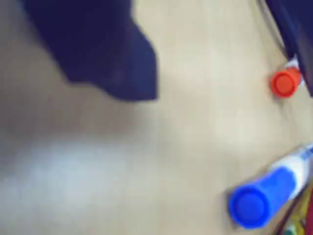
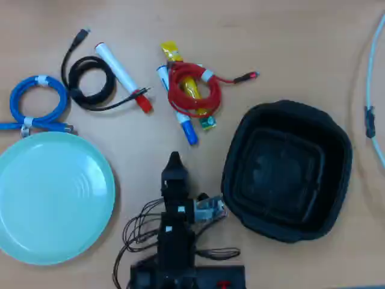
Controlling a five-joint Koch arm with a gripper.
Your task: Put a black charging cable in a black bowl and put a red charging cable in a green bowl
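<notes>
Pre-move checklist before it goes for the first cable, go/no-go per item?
1. Hand free of load: ok, nothing on it in the overhead view.
2. Hand open: cannot tell how far, only one tip shows in the overhead view.
3. Black charging cable reachable: not ok, red-capped marker lies against the coil.
4. Red charging cable free: not ok, it lies over the blue-capped marker and a yellow item.
5. Black bowl empty: ok.
6. Green bowl empty: ok.
</notes>
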